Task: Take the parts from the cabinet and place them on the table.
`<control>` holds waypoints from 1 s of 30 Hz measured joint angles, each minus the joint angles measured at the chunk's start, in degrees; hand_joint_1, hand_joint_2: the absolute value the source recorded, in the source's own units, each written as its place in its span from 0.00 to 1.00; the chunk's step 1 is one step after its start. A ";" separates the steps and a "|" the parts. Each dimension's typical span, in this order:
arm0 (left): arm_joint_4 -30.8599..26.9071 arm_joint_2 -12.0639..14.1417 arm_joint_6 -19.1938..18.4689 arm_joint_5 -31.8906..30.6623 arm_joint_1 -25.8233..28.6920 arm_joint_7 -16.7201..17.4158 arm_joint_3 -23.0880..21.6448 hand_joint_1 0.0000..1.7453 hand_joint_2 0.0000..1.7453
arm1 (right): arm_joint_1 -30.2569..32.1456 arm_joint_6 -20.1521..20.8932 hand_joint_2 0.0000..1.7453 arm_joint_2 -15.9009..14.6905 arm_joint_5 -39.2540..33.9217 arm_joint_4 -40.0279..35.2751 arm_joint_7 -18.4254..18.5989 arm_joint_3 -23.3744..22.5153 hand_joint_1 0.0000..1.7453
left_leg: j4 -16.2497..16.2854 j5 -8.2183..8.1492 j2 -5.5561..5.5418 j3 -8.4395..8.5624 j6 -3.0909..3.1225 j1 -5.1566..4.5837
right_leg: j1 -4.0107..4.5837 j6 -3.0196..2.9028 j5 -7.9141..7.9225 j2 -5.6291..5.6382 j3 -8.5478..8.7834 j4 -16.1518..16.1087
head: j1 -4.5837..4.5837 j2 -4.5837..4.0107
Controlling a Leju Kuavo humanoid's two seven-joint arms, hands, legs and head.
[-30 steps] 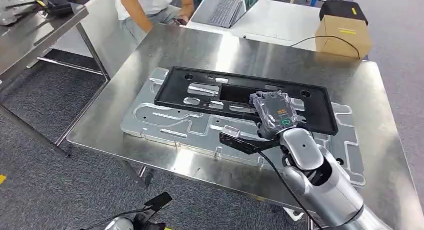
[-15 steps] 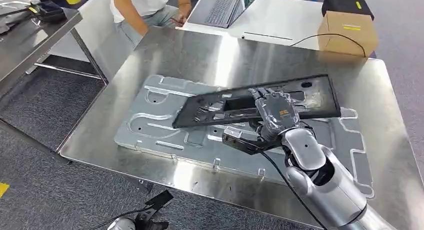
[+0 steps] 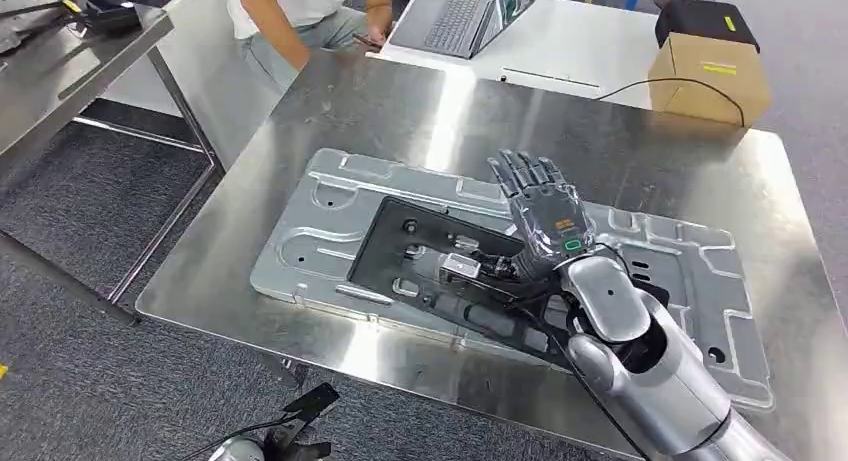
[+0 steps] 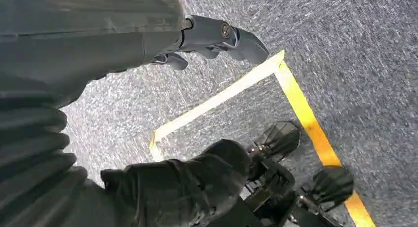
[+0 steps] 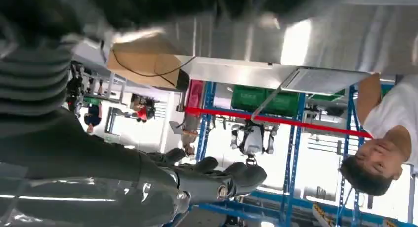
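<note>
Now the right hand (image 3: 545, 216) is raised with fingers (image 3: 520, 173) spread wide, holding nothing, above a steel table (image 3: 400, 101).
Below and behind the fingertips, the black frame part (image 3: 440, 271) lies flat on the grey metal panel (image 3: 330, 196), apart from the fingers; the wrist overlaps its far edge. Hanging over grey carpet, the left hand (image 4: 148, 40) has fingers loosely extended and empty.
</note>
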 joint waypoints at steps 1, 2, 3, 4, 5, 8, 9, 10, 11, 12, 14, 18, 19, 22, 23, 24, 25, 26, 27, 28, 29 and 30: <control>0.04 0.00 -0.09 -0.02 0.00 0.19 0.24 0.00 0.00 | 0.00 0.00 0.00 0.00 -0.02 0.00 0.00 0.00 0.00 | 0.00 -0.05 0.00 0.00 0.07 -0.03 | -0.09 0.90 -0.07 0.00 0.05 -0.06 | -0.04 0.00; 0.09 0.00 -0.13 -0.11 0.00 0.44 0.26 0.00 0.00 | 0.00 0.02 0.00 0.00 -0.07 -0.05 0.00 0.00 0.00 | 0.02 -0.09 0.00 0.02 0.14 -0.06 | -0.15 1.35 -0.11 0.00 0.06 -0.08 | -0.02 0.00; 0.13 0.00 -0.09 -0.26 0.02 0.68 0.26 0.00 0.00 | 0.00 0.02 0.00 0.00 -0.13 -0.05 0.00 0.00 0.00 | 0.03 -0.09 0.00 0.03 0.14 -0.07 | -0.15 1.35 -0.11 0.00 0.06 -0.08 | -0.04 0.00; 0.18 0.00 0.09 -0.68 0.02 0.99 0.26 0.00 0.00 | 0.00 0.02 0.00 0.00 -0.17 -0.07 0.00 0.00 0.00 | 0.02 -0.09 0.00 0.05 0.14 -0.06 | -0.14 1.36 -0.12 0.00 0.05 -0.08 | -0.04 0.00; 0.20 0.00 0.33 -0.96 0.02 1.51 0.26 0.00 0.00 | 0.01 0.02 0.00 0.00 -0.20 -0.07 0.00 0.00 0.00 | 0.02 -0.09 0.00 0.07 0.14 -0.06 | -0.13 1.47 -0.19 0.00 0.05 -0.08 | -0.04 0.00; 0.26 -0.02 0.85 -1.95 -0.01 2.71 0.29 0.00 0.00 | 0.16 -0.07 0.00 -0.15 -0.24 -0.26 0.07 0.00 0.00 | -3.00 1.59 0.53 1.92 2.02 0.49 | -0.43 2.60 -0.09 -0.13 0.72 -1.39 | 0.04 0.00; 0.26 -0.04 0.96 -2.45 -0.13 3.04 0.29 0.00 0.00 | -0.03 -0.09 0.00 -0.18 -0.28 -0.29 0.11 0.00 0.00 | -4.16 2.04 0.54 2.51 2.16 0.35 | -0.24 2.60 -1.69 -0.24 0.21 0.30 | 0.16 0.00; 0.26 -0.04 1.05 -3.03 -0.28 3.39 0.29 0.00 0.00 | -0.14 -0.09 0.00 -0.28 -0.37 -0.29 0.22 0.00 0.00 | -4.36 2.27 0.67 2.66 2.25 0.41 | -0.28 2.50 -4.12 -0.21 -1.40 4.18 | 0.35 0.00; 0.26 -0.04 1.03 -3.47 -0.37 3.71 0.29 0.00 0.00 | -0.04 -0.04 0.00 -0.31 -0.61 -0.29 0.54 0.00 0.00 | -4.32 2.26 0.70 2.62 2.25 0.41 | -0.37 2.58 -6.13 -0.21 -3.23 8.63 | 0.31 0.00; 0.26 -0.04 0.98 -3.80 -0.39 3.95 0.29 0.00 0.00 | 0.20 0.02 0.00 -0.33 -0.87 -0.29 0.76 0.00 0.00 | -4.18 2.20 0.74 2.56 2.19 0.43 | -0.54 2.74 -7.52 -0.22 -4.93 12.60 | 0.37 0.00; 0.29 -0.04 0.87 -4.28 -0.39 4.26 0.29 0.00 0.00 | 0.37 0.09 0.00 -0.35 -1.20 -0.29 1.05 0.00 0.00 | -3.64 1.98 0.81 2.23 1.81 0.76 | -1.07 3.26 -6.79 -0.29 -5.67 14.41 | 0.33 0.00; 0.35 0.41 1.11 -4.96 -0.53 4.63 0.29 0.00 0.00 | 0.53 0.02 0.00 -0.63 -1.33 -0.83 1.20 0.00 0.00 | -0.76 0.64 0.52 0.73 -1.04 1.69 | -2.03 5.47 -3.16 -0.65 1.00 2.04 | 0.58 0.00; 0.37 0.24 1.05 -4.98 -0.57 4.63 0.26 0.00 0.00 | 0.52 -0.04 0.00 -0.63 -1.35 -1.31 1.20 0.00 0.00 | 0.02 0.41 0.46 0.28 -1.46 1.65 | -1.44 4.36 -1.46 -0.06 0.47 3.39 | 1.05 0.00; 0.42 0.33 1.09 -5.03 -0.56 4.66 0.26 0.00 0.00 | 1.04 -0.20 0.00 -0.72 -1.25 -1.53 1.59 -0.02 0.00 | 0.69 0.75 0.16 -0.42 -2.04 1.51 | -1.95 2.07 -2.48 0.11 -0.63 3.97 | -0.08 0.00; 0.46 0.37 1.11 -5.12 -0.47 4.66 0.26 0.00 0.00 | 1.10 -0.20 0.00 -0.81 -1.16 -1.55 1.60 -0.02 0.00 | 1.05 0.20 0.32 -0.83 -2.27 1.78 | -1.90 1.30 -2.24 0.02 -1.09 3.91 | -0.20 0.00; 0.46 0.37 1.11 -5.16 -0.45 4.68 0.26 0.00 0.00 | 1.24 -0.24 0.00 -0.81 -1.16 -1.73 1.60 -0.02 0.00 | 2.84 -2.07 0.46 -1.66 -2.14 1.75 | -1.68 0.68 -1.82 0.06 -1.48 3.92 | -0.50 0.00; 0.46 0.35 1.11 -5.16 -0.44 4.68 0.28 0.00 0.00 | 1.26 -0.26 0.00 -0.81 -1.16 -1.97 1.62 -0.02 0.00 | 5.90 -4.50 0.48 -2.72 -2.11 1.73 | -1.49 0.25 -1.50 0.03 -1.75 3.81 | -0.50 0.00; 0.46 0.35 1.11 -5.16 -0.47 4.68 0.26 0.00 0.00 | 1.26 -0.26 0.00 -0.83 -1.16 -2.01 1.62 -0.02 0.00 | 10.58 -7.30 0.48 -4.26 -2.08 1.53 | -1.19 -0.11 -1.17 0.00 -2.08 3.73 | -0.68 0.00; 0.46 0.35 1.11 -5.16 -0.49 4.68 0.26 0.00 0.00 | 1.32 -0.26 0.00 -0.83 -1.16 -2.01 1.62 -0.02 0.00 | 15.15 -9.47 0.48 -5.71 -1.89 1.30 | -0.76 -0.41 -0.88 -0.04 -2.44 3.74 | -0.59 0.00; 0.48 0.35 1.11 -5.16 -0.47 4.68 0.26 0.00 0.00 | 1.52 -0.26 0.00 -0.83 -1.16 -2.01 1.62 -0.02 0.00 | 18.18 -10.59 0.48 -6.45 -1.49 1.02 | -0.25 -0.64 -0.60 -0.09 -2.77 3.74 | -0.66 0.00; 0.48 0.35 1.11 -5.16 -0.45 4.68 0.26 0.00 0.00 | 1.66 -0.26 0.00 -0.83 -1.16 -2.01 1.62 -0.02 0.00 | 18.57 -10.37 0.48 -6.03 -0.97 0.64 | 0.15 -0.74 -0.31 -0.09 -3.08 3.74 | -0.59 0.00; 0.50 0.35 1.11 -5.16 -0.46 4.68 0.26 0.00 0.00 | 1.70 -0.26 0.00 -0.85 -1.16 -2.01 1.62 -0.02 0.00 | 16.19 -8.90 0.46 -4.19 -0.14 0.07 | 0.68 -0.92 0.02 -0.07 -3.42 3.73 | -0.61 0.00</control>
